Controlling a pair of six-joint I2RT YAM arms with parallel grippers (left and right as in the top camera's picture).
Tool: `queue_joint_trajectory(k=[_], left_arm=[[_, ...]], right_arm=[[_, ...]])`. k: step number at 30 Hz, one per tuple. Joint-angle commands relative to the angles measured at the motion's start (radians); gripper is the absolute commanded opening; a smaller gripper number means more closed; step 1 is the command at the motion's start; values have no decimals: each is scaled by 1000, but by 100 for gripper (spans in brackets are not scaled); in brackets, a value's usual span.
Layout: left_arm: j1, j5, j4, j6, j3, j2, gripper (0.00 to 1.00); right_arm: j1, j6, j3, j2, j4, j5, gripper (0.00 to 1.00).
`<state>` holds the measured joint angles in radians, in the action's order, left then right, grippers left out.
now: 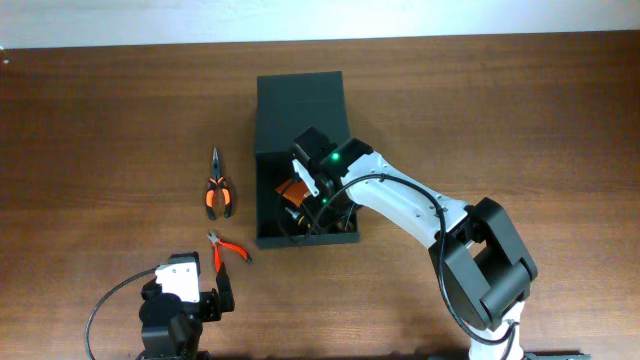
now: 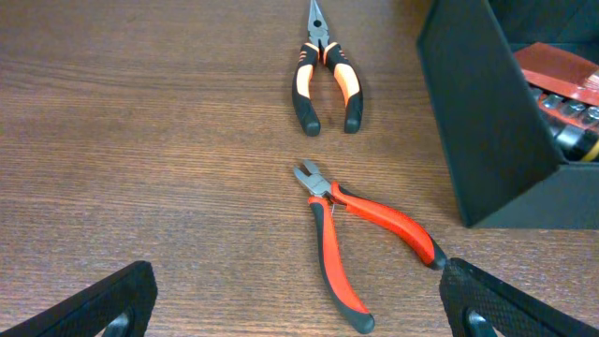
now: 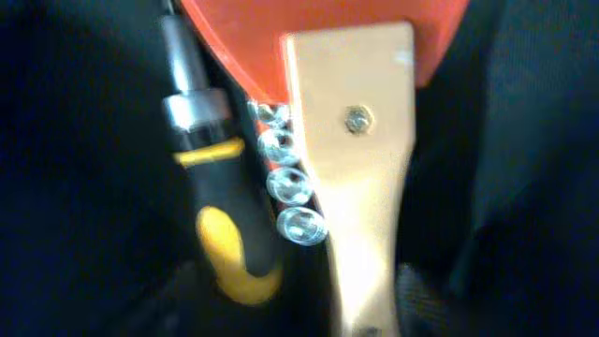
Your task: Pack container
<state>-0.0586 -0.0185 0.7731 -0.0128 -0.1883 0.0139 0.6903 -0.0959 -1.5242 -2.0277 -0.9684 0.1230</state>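
Observation:
The dark green container (image 1: pixel 300 110) stands open at the table's middle, its flap lid folded back at the far side; its side wall shows in the left wrist view (image 2: pixel 477 140). My right gripper (image 1: pixel 305 215) reaches down inside it. In the right wrist view its dark fingers (image 3: pixel 309 300) sit apart around a pale wooden handle (image 3: pixel 360 168), beside a black-and-yellow screwdriver (image 3: pixel 220 234) and a row of shiny sockets (image 3: pixel 285 183). My left gripper (image 2: pixel 299 300) is open and empty, just in front of red-handled cutters (image 2: pixel 360 229) lying on the table.
Orange-and-black long-nose pliers (image 1: pixel 218 190) lie left of the container, beyond the red cutters (image 1: pixel 228 249); they also show in the left wrist view (image 2: pixel 326 75). An orange item (image 1: pixel 293 188) lies inside the container. The table's far edge runs along the top.

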Motion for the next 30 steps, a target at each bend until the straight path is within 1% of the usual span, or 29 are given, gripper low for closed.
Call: queue_joint_trajectory(k=[1, 4, 7, 13, 18, 22, 25, 30], left_arm=[[-4, 3, -3, -10, 5, -8, 99], [-4, 3, -3, -10, 5, -8, 99], [-4, 3, -3, -10, 5, -8, 99], [-4, 3, -3, -10, 5, -8, 99], [-4, 3, -3, -10, 5, -8, 99], [-4, 3, -3, -10, 5, -8, 99], [-4, 3, -3, -10, 5, -8, 99], [-4, 3, -3, -10, 5, -8, 99]], right_arm=[[4, -14, -19, 66, -4, 5, 87], [4, -17, -33, 146, -7, 10, 96], [4, -17, -48, 246, -24, 10, 100], [4, -21, -50, 513, -98, -26, 99], [4, -102, -18, 777, -198, -208, 99], [4, -112, 98, 1012, -204, -261, 99], [4, -131, 234, 1202, -190, -294, 99], [4, -152, 470, 1508, -161, -293, 99]])
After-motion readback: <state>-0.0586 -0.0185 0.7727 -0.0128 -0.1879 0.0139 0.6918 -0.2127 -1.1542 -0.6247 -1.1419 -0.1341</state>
